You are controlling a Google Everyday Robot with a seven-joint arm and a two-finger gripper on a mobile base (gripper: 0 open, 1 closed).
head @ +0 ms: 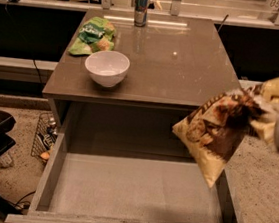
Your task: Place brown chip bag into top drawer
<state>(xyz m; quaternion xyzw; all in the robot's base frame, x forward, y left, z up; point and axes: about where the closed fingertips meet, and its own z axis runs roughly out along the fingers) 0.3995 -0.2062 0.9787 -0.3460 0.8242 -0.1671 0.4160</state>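
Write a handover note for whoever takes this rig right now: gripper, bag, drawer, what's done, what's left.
Gripper: at the right edge of the view, shut on the bunched top of the brown chip bag.
Bag: hanging in the air above the right side of the top drawer, not yet inside.
Drawer: pulled fully out.
Done: bag grasped and lifted, drawer open.
Left: probably shift the bag left over the drawer bottom, lower, release.
Leave alone on the cabinet top: white bowl, green chip bag, can.
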